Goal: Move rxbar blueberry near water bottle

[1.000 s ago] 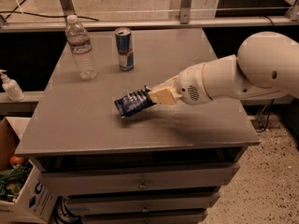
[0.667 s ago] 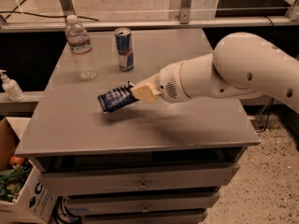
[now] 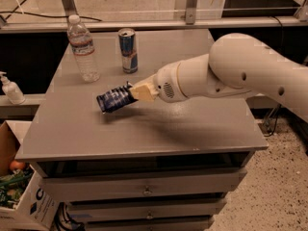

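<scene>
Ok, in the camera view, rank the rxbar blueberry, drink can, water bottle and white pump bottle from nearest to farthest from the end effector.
The end effector hangs over the table, shut on the bar.
1. rxbar blueberry: in its grasp, sticking out toward the picture's left.
2. drink can: just behind it.
3. water bottle: behind, further left.
4. pump bottle: off the table, far left.

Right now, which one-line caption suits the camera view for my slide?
The tool, shut on the rxbar blueberry, holds it over the grey table, in front of the water bottle and drink can.

End effector (image 3: 129, 93), rxbar (image 3: 113, 100) near water bottle (image 3: 83, 49)
</scene>
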Robot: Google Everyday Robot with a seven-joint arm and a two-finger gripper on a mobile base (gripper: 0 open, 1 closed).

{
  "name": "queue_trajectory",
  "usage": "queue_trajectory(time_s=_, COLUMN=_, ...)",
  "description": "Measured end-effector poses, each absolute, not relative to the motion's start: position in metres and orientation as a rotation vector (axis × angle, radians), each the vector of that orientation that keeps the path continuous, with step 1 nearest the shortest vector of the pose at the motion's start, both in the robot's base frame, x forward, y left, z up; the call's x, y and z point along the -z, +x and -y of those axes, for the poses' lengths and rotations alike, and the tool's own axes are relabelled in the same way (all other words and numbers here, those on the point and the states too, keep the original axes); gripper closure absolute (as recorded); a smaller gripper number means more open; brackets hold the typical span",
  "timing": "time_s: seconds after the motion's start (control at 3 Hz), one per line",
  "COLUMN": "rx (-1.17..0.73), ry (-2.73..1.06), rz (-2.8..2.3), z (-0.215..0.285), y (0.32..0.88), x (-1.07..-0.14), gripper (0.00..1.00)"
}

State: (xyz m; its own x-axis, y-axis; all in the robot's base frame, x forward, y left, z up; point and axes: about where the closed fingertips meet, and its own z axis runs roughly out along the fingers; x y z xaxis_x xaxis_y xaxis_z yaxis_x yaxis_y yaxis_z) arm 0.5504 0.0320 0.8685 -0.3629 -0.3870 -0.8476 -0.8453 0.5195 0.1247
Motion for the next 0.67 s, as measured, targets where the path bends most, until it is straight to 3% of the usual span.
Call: queue_trajectory(time_s=0.67, rx=-0.720, ry=-0.998, rz=-1.925, z=-0.063, y=0.606, x=-0.858, gripper=1.00)
